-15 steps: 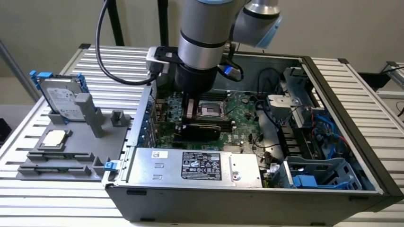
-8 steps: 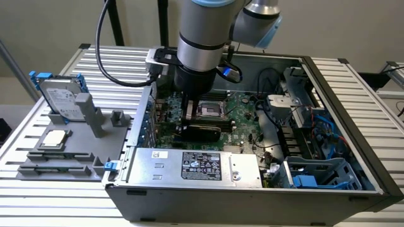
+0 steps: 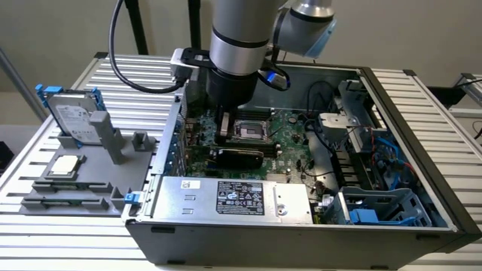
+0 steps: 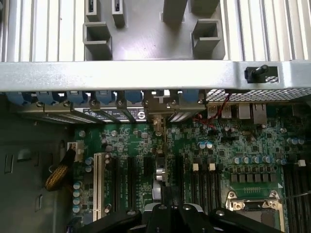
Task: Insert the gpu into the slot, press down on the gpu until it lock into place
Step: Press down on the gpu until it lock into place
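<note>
Hanging low inside the case point(image 3: 301, 240), claw point(image 3: 223, 135) (apart or together, cannot tell) just beside the gpu point(image 3: 237, 157)

Glossy black gpu point(image 3: 239, 157), matt green motherboard point(image 4: 146, 145), brushed silver metal power supply point(image 3: 233, 197).

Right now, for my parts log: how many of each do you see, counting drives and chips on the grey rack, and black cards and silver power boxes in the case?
Hard drive: 1
Processor chip: 1
Black card: 1
Silver power box: 1
Total: 4
</note>
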Robot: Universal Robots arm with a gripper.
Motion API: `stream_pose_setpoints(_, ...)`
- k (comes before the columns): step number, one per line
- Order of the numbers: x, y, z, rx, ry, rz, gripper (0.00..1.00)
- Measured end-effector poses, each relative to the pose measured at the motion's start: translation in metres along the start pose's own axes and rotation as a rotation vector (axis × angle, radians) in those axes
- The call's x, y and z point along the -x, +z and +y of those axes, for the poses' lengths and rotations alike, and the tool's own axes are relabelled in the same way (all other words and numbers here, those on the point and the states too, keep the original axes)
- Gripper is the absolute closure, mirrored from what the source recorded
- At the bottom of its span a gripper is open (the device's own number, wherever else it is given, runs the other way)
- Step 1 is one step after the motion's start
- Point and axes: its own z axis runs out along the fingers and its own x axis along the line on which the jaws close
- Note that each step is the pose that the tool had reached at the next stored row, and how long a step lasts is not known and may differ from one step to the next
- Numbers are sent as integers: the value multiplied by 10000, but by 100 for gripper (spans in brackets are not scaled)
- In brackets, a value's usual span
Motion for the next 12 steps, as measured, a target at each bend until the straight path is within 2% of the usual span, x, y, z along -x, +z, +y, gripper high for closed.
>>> stream_pose_setpoints(2, -1, 0, 11, 139, -27, 39, 89)
stream_pose_setpoints(4, -1, 1, 18, 326, -55, 81, 89)
stream_pose_setpoints(12, -2, 2, 35, 1257, -183, 277, 89)
